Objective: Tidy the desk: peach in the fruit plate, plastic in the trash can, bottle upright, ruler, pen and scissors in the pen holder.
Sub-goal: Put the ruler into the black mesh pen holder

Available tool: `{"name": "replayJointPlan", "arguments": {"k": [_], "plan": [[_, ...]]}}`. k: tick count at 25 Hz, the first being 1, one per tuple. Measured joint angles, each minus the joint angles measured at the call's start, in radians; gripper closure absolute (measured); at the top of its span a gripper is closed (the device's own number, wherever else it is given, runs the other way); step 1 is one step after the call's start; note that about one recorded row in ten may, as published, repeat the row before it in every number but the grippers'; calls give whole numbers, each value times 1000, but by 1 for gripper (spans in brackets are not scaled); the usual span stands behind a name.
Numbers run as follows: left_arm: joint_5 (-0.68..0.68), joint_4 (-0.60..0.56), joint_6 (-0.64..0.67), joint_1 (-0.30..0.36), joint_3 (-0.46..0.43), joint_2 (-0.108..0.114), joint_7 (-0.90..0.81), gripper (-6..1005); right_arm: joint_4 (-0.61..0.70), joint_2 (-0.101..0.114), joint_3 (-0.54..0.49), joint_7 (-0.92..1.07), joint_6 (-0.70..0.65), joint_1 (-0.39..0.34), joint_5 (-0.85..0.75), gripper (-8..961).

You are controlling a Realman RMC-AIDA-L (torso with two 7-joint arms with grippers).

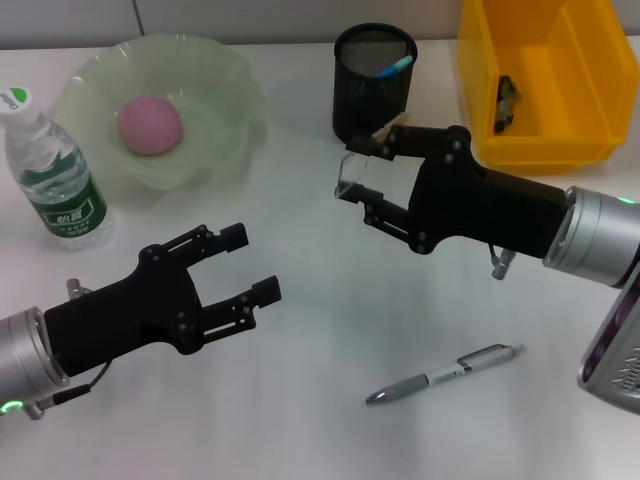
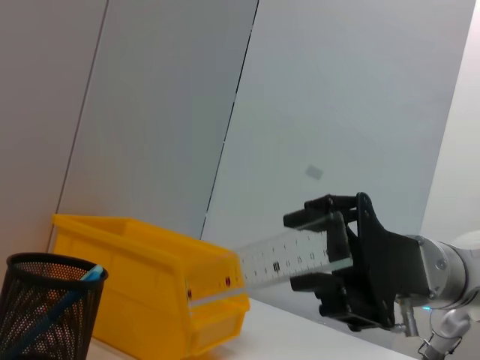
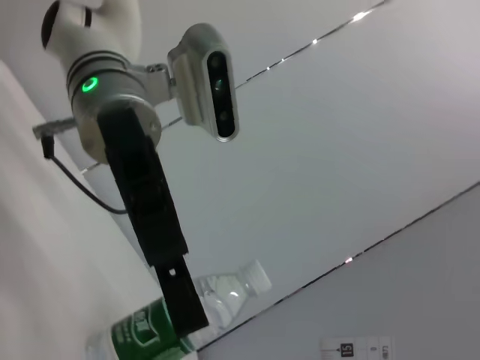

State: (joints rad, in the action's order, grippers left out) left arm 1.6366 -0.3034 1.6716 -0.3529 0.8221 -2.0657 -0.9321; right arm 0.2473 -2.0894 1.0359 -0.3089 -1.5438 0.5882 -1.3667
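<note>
From the head camera, the right gripper hovers just at 6 o'clock of the pen holder, its fingers clamped on the clear ruler, which is hard to make out against the white worktop. The step in hand looks like delivering the ruler; next the arm must lift it above the mesh rim, stand it more upright and lower it in beside the blue-capped item already there, which could snag the ruler's end. The pen lies at 5 o'clock of the right gripper, well apart, not yet collected. The peach sits in the fruit plate, the bottle stands upright at 8 o'clock of the plate, and the yellow trash can at 3 o'clock of the holder has something dark in it. The left gripper hangs idle above the worktop, fingers apart, holding nothing.

Seen from the left wrist, the right gripper clamps one end of the ruler, the rest reaching toward the trash can; the pen holder stands nearer.

Through the right wrist camera, the left arm and the bottle show; of the ruler, only a bit at the bottom edge.
</note>
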Motion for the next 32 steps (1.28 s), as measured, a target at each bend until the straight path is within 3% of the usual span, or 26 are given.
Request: {"name": "replayJointPlan", "arguments": {"k": [15,32], "plan": [[2,3,-9,0,7,-2,10,213,-9,0,-4,-191,71,57,23,557],[2,4,-7,-5,8,-5,38,212,-61,-3,-3,-231,311,190,74,556]]}}
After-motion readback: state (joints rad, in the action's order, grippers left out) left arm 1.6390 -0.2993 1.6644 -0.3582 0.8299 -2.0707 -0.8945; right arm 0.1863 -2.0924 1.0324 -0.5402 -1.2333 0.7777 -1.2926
